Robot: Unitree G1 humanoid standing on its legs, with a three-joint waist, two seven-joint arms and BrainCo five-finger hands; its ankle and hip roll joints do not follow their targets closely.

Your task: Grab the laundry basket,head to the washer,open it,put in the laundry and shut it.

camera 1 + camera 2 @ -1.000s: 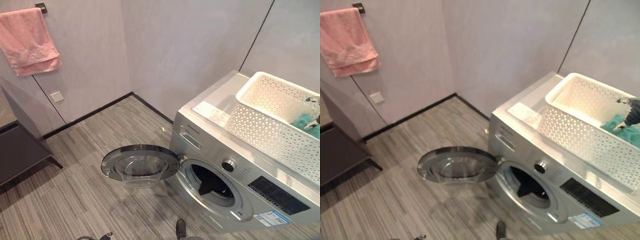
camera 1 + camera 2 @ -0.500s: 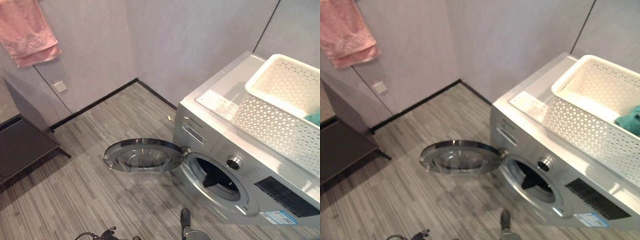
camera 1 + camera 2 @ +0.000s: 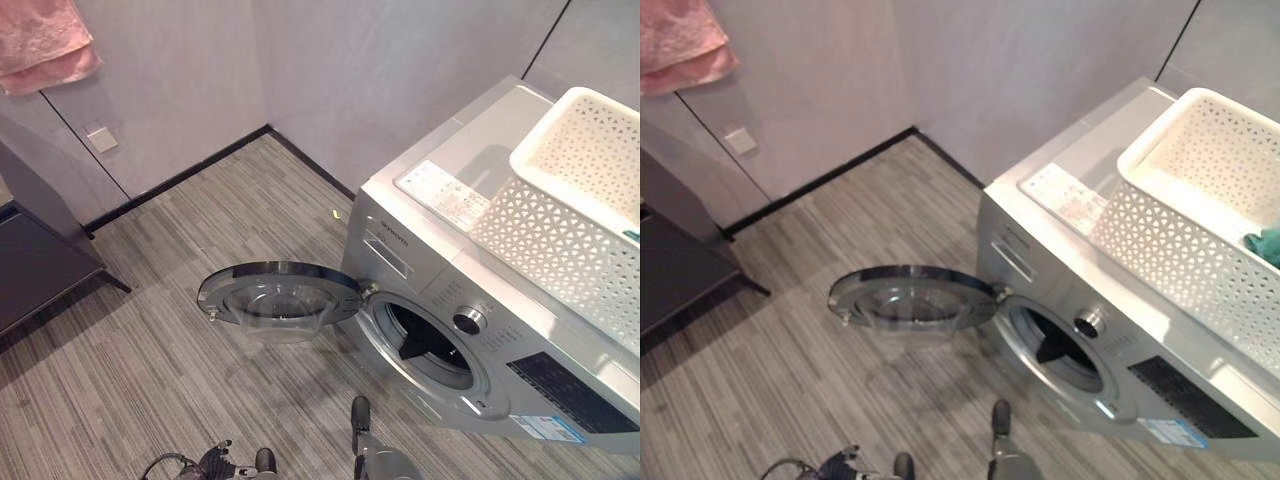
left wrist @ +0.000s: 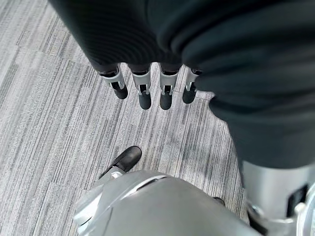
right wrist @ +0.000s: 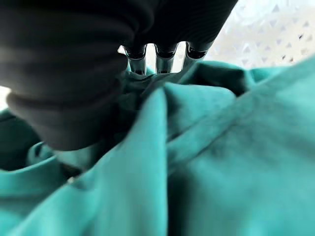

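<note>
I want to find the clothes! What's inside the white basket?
A teal cloth lies in the basket, with the right hand reaching into it. The cloth hides the fingertips and whatever lies underneath.

Pale grey walls, striped grey floor, pink towel hanging, dark cabinet alongside.

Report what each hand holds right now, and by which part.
Right hand: its fingers are sunk into a fold of the teal laundry inside the basket; a closed grip cannot be confirmed. Left hand: nothing, fingers straight above the floor.

White basket atop washer, floor-standing.
</note>
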